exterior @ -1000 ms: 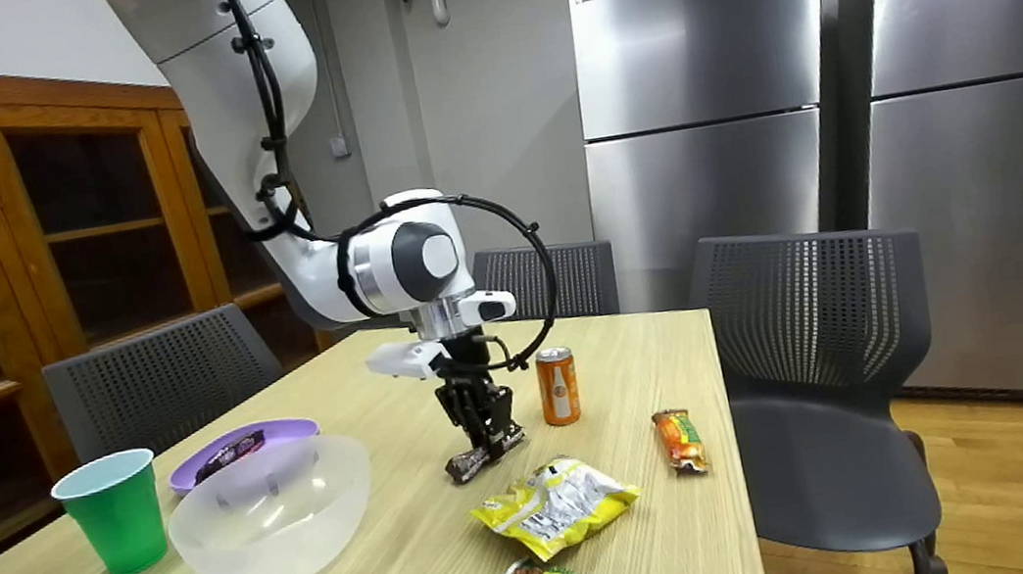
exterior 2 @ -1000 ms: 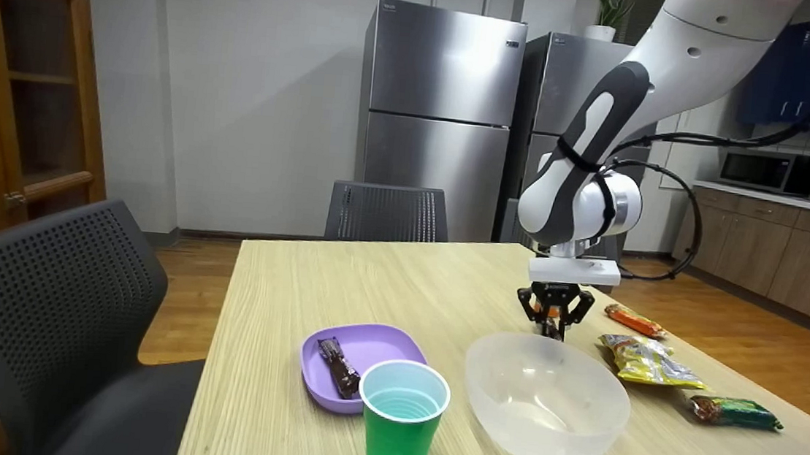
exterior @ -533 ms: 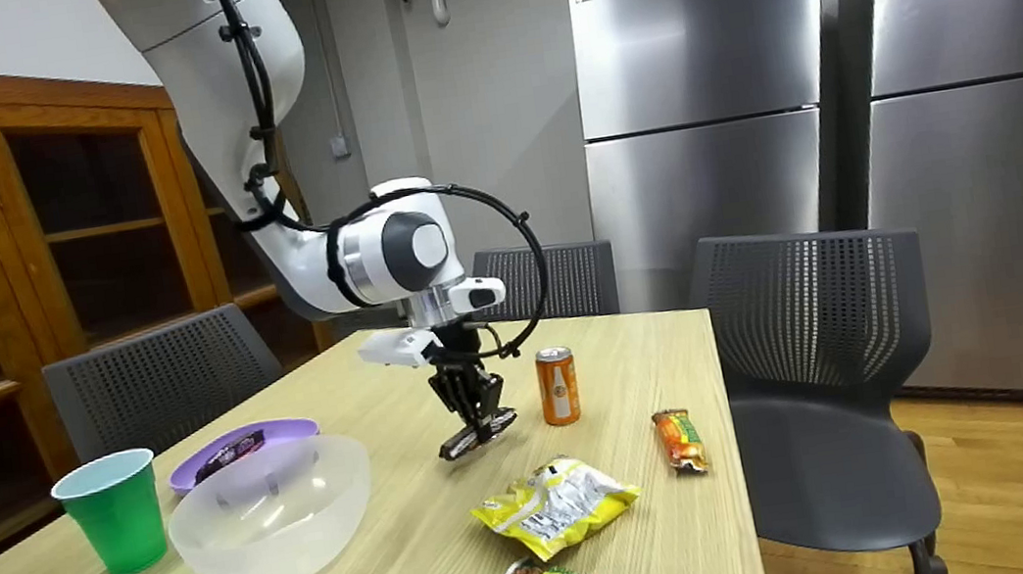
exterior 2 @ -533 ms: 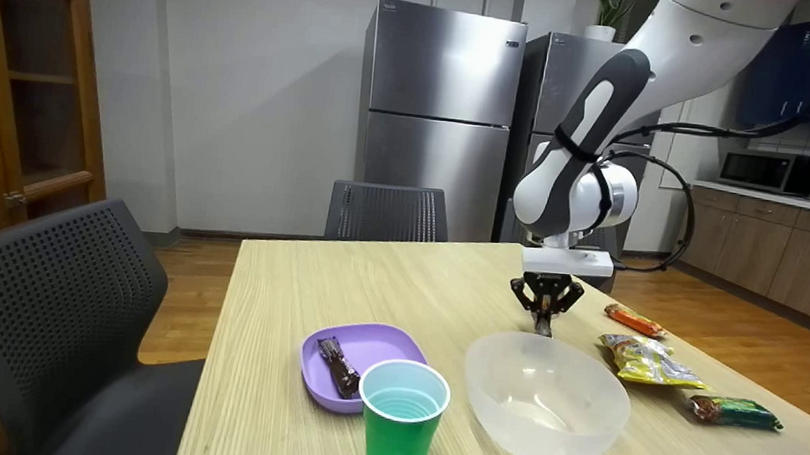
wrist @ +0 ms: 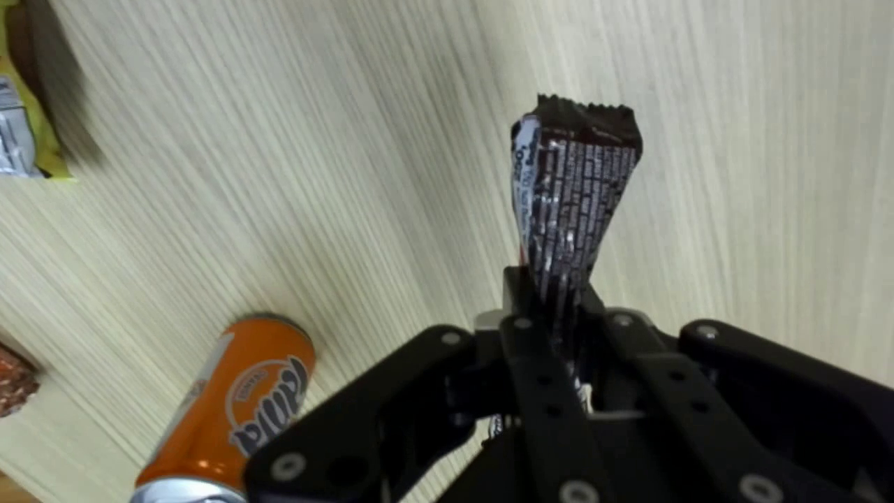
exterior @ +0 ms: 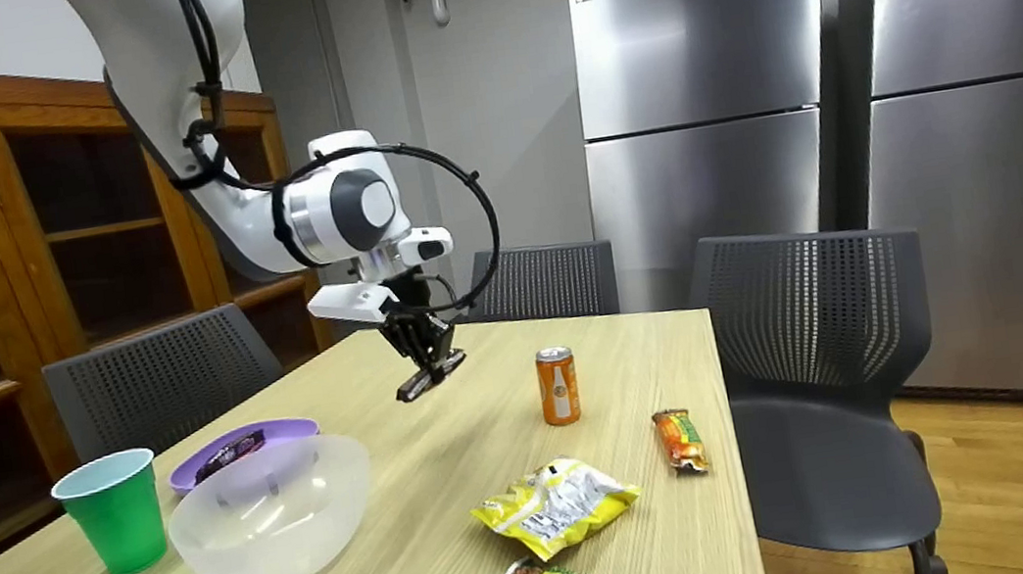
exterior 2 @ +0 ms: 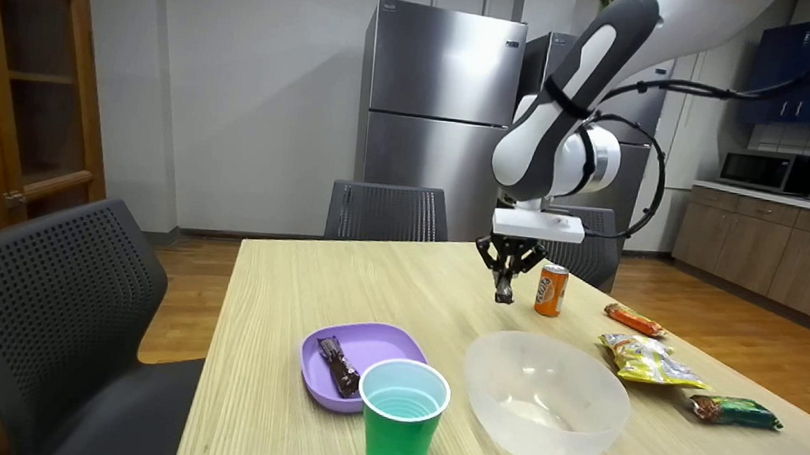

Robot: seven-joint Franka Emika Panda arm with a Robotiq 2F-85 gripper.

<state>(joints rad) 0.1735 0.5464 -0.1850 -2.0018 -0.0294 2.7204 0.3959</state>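
My gripper (wrist: 555, 297) is clenched around the bar (wrist: 578, 188), one jaw on each side of it, and the wrapper looks narrower where I squeeze. So the bar lies between my jaws, not beside them, and its long axis runs along the gap, crosswise to the direction in which the jaws close. In the wrist view, one crimped end points to the top, well beyond my jaws; the rest is mostly hidden under my gripper. In an exterior view, the bar (exterior: 411, 389) sticks out on both sides of me, so I judge that I grasp it somewhere near its middle. It seems to hang above the table (exterior 2: 328, 272), and I see nothing else touching it. The can (wrist: 258, 405) stands upright near my gripper, at the lower left in the wrist view. In both exterior views, the bowl (exterior 2: 573, 447) and the plate (exterior 2: 388, 340), on which a second bar (exterior 2: 339, 368) lies, are apart from my jaws and lower in the view.
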